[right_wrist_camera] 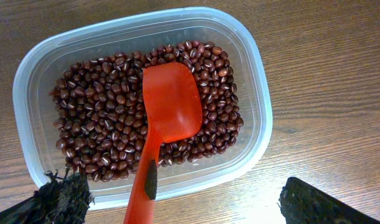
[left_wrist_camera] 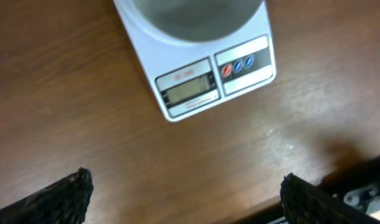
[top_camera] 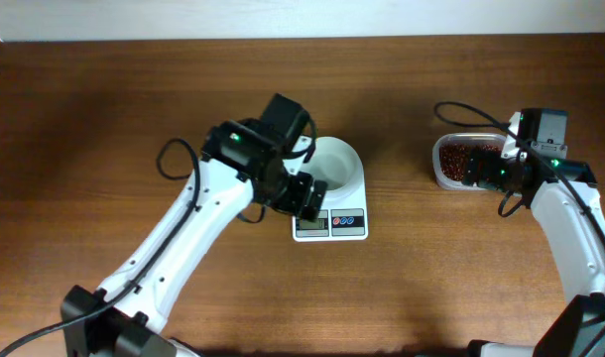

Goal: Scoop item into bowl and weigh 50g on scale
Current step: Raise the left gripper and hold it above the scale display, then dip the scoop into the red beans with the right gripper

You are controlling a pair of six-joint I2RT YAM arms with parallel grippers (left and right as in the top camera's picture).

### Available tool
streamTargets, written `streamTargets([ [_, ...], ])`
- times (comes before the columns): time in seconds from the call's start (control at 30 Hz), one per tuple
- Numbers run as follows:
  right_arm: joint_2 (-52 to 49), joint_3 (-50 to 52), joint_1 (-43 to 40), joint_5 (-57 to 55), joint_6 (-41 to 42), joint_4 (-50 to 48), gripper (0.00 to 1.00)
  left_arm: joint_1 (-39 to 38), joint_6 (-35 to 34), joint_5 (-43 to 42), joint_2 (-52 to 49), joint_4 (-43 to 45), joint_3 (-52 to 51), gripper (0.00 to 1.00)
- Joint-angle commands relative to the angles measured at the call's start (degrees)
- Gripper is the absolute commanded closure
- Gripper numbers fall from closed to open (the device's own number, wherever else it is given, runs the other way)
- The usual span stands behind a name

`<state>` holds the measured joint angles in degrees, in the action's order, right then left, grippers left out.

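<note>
The white bowl (top_camera: 337, 162) stands on the white scale (top_camera: 330, 224) and looks empty; both show in the left wrist view, the bowl (left_wrist_camera: 196, 15) above the scale (left_wrist_camera: 196, 84). My left gripper (top_camera: 307, 195) is open and empty above the table just in front of the scale, fingers wide apart (left_wrist_camera: 187, 199). The red beans (right_wrist_camera: 109, 112) fill a clear tub (right_wrist_camera: 252, 81), seen at the right of the overhead view (top_camera: 443, 162). A red scoop (right_wrist_camera: 168, 102) lies on the beans, its handle between my right gripper's open fingers (right_wrist_camera: 190, 208), not gripped. My right gripper (top_camera: 478, 169) hovers at the tub.
Brown wooden table (top_camera: 104, 119). The scale's display (left_wrist_camera: 190, 92) shows no readable number. Black cables loop beside both arms (top_camera: 174, 159). The wall edge runs along the table's far side.
</note>
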<state>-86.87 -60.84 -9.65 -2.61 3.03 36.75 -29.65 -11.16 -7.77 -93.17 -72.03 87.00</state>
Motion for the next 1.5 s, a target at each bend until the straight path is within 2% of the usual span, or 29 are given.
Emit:
streamTargets([
  [0.0,-0.46,0.09,0.33,-0.66,0.46,-0.15,0.01,-1.95,-7.28,1.25,0.87,1.49,0.39,0.01],
  [0.33,-0.63,0.09,0.28,-0.44,0.48,-1.29,0.01,-2.29,-7.26,1.6,0.87,2.34,0.39,0.01],
  [0.4,-0.61,0.11,0.28,7.13,0.46,-1.49,0.01,-2.29,-7.26,1.6,0.87,2.36,0.39,0.01],
  [0.43,-0.42,0.07,0.26,6.29,0.46,-1.51,0.23,-2.29,-7.26,1.6,0.87,2.34,0.39,0.01],
  [0.47,0.94,-0.63,0.26,5.11,0.44,-0.72,0.31,-2.29,-7.26,1.6,0.87,2.34,0.39,0.01],
  [0.53,4.81,-4.63,0.28,5.16,-3.28,5.31,0.31,-2.29,-7.28,1.6,0.87,2.34,0.39,0.01],
  [0.6,4.52,-4.07,0.31,5.2,-3.15,10.21,0.38,-2.29,-7.26,1.6,0.87,2.34,0.39,0.01],
  [0.67,2.43,-0.7,0.39,5.38,-2.32,9.94,0.44,-2.29,-7.26,1.6,0.87,2.36,0.39,0.01],
  [0.73,0.57,1.29,0.7,5.14,-2.36,4.87,0.51,-2.29,-7.28,1.6,0.87,2.34,0.39,0.01],
  [0.83,-2.58,1.73,0.7,4.96,-3.02,1.27,0.77,-2.29,-7.26,1.6,0.87,2.36,0.39,0.01],
  [0.87,-3.26,1.73,0.7,4.96,-3.04,-0.2,0.82,-2.29,-7.26,1.6,0.87,2.34,0.39,0.01],
  [0.9,-3.13,0.98,0.7,4.87,-4.85,-2.75,0.96,-2.29,-7.26,1.6,0.87,2.34,0.39,0.01],
  [1.07,-3.15,-6.6,0.7,4.96,-6.27,3.32,0.96,-2.29,-7.26,1.6,0.87,2.36,0.39,0.01],
  [1.23,-5.31,-19.02,0.59,4.96,-8.72,19.67,0.96,-2.29,-7.26,1.6,0.87,2.34,0.39,0.01],
  [1.37,-15.67,-32.52,0.59,5.11,-13.09,32.06,0.96,-2.29,-7.26,1.6,0.87,2.34,0.39,0.01],
  [1.47,-25.0,-35.52,0.59,5.2,-16.37,34.38,0.96,-2.29,-7.26,1.6,0.87,2.34,0.39,0.01],
])
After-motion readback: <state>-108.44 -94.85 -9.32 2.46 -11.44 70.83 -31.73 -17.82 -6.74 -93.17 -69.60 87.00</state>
